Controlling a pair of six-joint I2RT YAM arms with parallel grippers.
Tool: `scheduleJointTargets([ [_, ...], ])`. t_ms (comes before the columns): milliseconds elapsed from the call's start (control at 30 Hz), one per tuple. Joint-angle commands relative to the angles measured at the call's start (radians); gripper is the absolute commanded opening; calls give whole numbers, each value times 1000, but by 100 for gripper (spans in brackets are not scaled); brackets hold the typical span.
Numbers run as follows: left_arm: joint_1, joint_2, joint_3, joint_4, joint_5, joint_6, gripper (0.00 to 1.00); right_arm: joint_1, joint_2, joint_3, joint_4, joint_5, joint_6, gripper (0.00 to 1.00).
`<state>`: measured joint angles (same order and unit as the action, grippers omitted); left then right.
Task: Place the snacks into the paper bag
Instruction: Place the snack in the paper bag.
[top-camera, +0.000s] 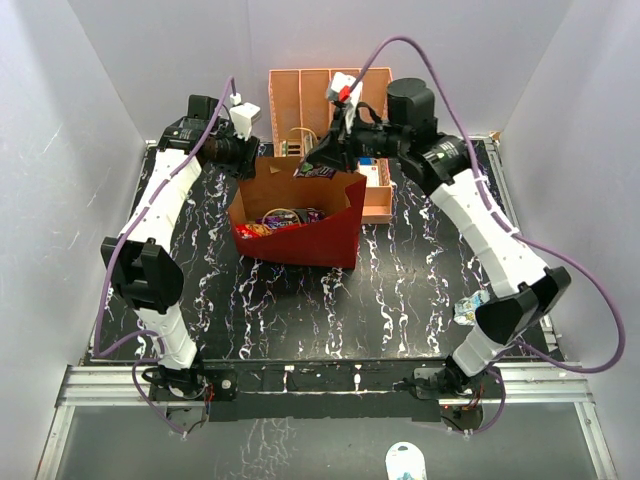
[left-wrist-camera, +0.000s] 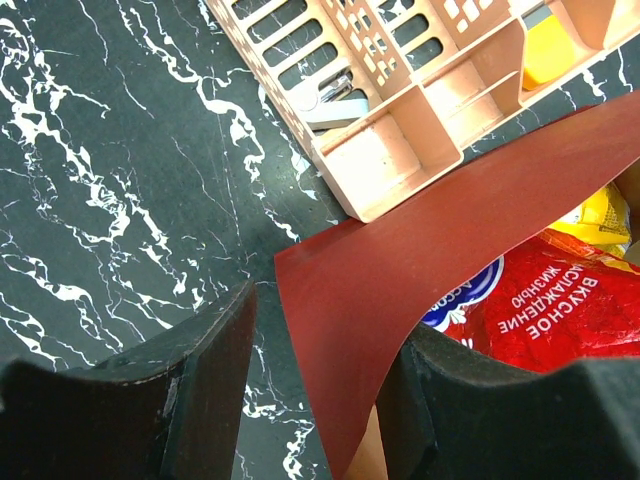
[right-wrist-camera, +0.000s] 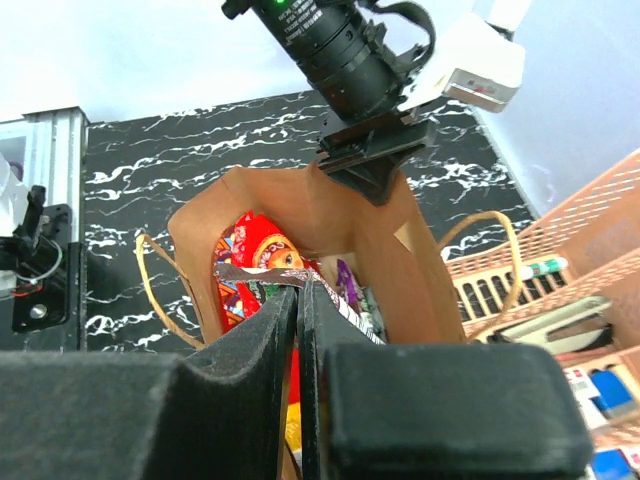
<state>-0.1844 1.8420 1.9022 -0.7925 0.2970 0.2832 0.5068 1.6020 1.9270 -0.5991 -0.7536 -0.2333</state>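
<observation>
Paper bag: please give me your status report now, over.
Left gripper open, astride paper bag wall. Right gripper shut on candy bar wrapper, over bag mouth. Drop path looks clear.

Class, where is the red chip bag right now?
In the top view, the red chip bag lies inside the paper bag, left of centre, in front of the peach organizer.

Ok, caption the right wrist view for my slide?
Right gripper shut on a dark wrapper over the open paper bag; chip bag inside, left gripper at its far rim.
</observation>
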Motion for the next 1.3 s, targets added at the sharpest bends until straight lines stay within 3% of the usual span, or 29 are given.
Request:
scheduleJointTargets([
  [0, 3, -77, 24, -2, 14, -9, 45, 16, 46, 54, 112, -8, 78, 8],
  [433, 3, -85, 26, -3, 30, -9, 45, 16, 51, -96, 49, 150, -26, 12],
  [700, 4, -93, 11, 2, 25, -7, 46, 16, 92, -50, -2, 183, -45, 31],
  [900, 3, -97, 8, 4, 25, -4, 46, 15, 29, -95, -31, 288, -84, 46],
  [1267, 4, -96, 9, 6, 24, -4, 46, -40, -163, -275, -78, 475, -95, 52],
])
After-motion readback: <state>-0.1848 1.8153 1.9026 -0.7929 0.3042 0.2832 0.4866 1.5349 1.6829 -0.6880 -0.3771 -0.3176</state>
